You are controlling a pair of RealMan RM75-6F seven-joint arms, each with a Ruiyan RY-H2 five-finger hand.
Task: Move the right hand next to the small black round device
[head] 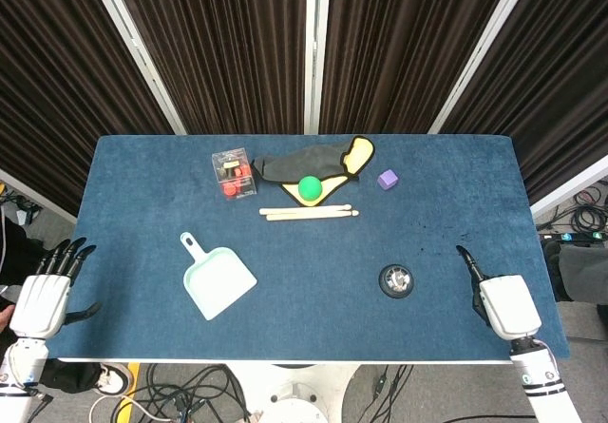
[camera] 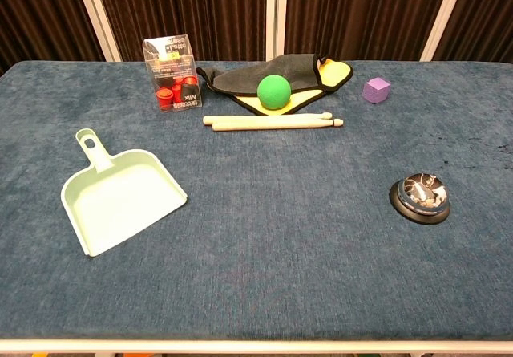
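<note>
Broadly, the blue felt-like counter point(head: 142, 176) carries a pale green plastic dustpan point(head: 218, 278), a dark cloth with yellow edging point(head: 313, 163), two wooden sticks point(head: 309, 213), a clear box of red pieces point(head: 234, 173), a green ball point(head: 310, 188) and a purple cube point(head: 387, 179). The small black round device point(head: 397, 279), domed and shiny, lies at the right hand's point(head: 503, 301) 9 o'clock, apart; that hand is curled nearly shut. The left hand point(head: 46, 295) lies spread, empty.

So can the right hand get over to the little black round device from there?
Probably yes: the right hand sits near the table edge, and only bare blue cloth lies between it and the device.
</note>
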